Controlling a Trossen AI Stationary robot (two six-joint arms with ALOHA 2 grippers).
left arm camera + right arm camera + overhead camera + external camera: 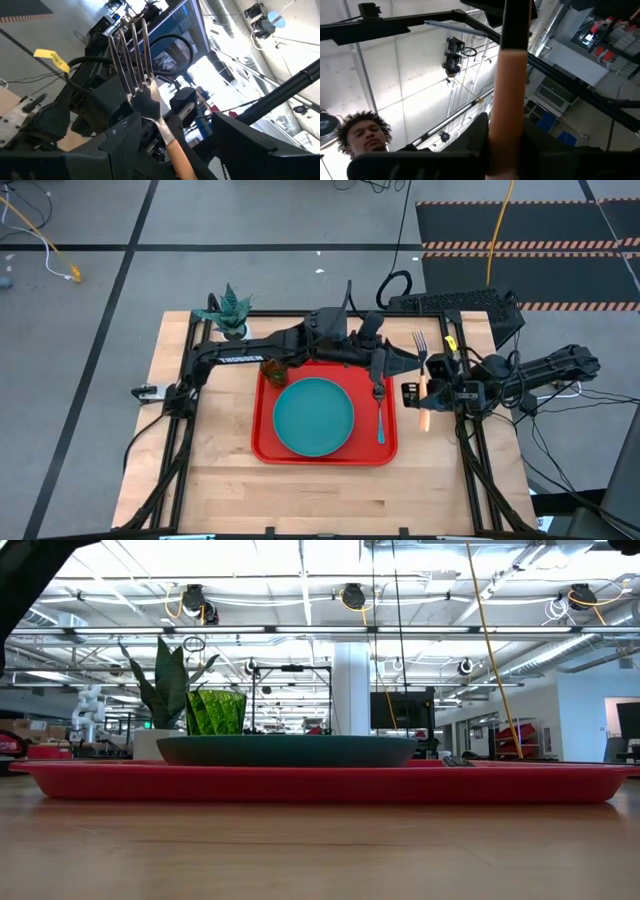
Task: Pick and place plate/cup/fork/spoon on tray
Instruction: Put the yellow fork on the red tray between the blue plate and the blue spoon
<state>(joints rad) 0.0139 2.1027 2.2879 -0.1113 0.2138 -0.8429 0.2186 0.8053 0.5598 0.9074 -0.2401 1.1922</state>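
Observation:
The fork [422, 365], with silver tines and an orange handle, hangs in the air just right of the red tray [268, 442]. My right gripper [434, 392] is shut on it. My left gripper [404, 364] reaches over the tray's far right corner. It is open, with a finger on each side of the fork's neck [159, 120], touching nothing. The teal plate [313, 416] lies in the tray's middle. The blue-handled spoon [380, 418] lies along the tray's right side. The green cup [274, 370] stands in the tray's far left corner. My right gripper pinches the fork's orange handle [508, 107] about its middle between its two fingers [476, 137], which lie across it. The fingers come from the table's right side, slanting upward. The fork is lifted clear, tines toward the far edge and handle end [427, 422] toward the near edge.
A potted plant [230, 315] stands at the table's far left corner and a black frame [455, 305] at the far right. Bare wood [330, 495] lies between the tray and the near edge. A person's head [365, 132] shows beyond the table in the right wrist view.

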